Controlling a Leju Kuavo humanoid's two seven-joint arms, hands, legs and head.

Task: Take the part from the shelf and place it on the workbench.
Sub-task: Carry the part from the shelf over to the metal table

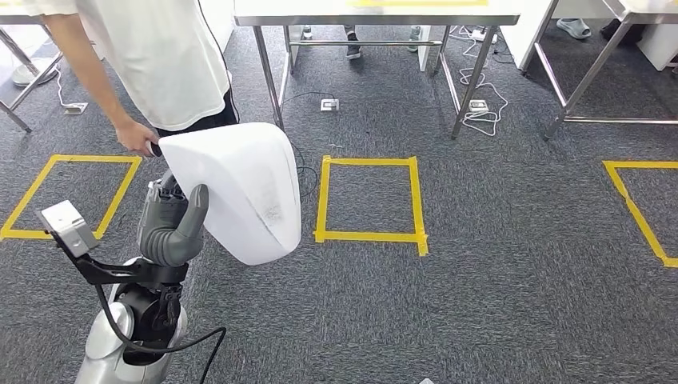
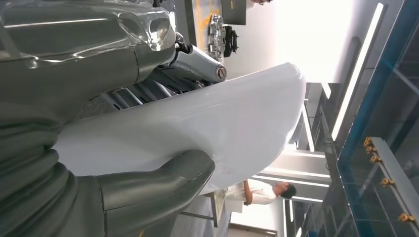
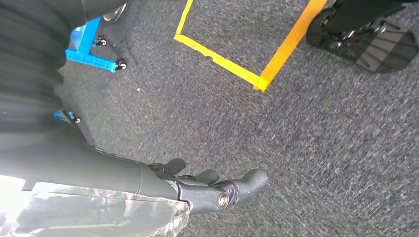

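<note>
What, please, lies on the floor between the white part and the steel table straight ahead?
In the head view, grey carpet with a floor socket and a black cable lies between the white part, held by the left robot hand, and the steel table.

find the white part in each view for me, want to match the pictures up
Head view: the white part sits left of centre, held by the left hand, above the grey carpet.
Left wrist view: the white part spans the middle, clamped by the grey thumb.
Right wrist view: not in it.
Shared landmark: the left hand's thumb pressed on the part.

No legible text, labels, brands or numbers anywhere.
</note>
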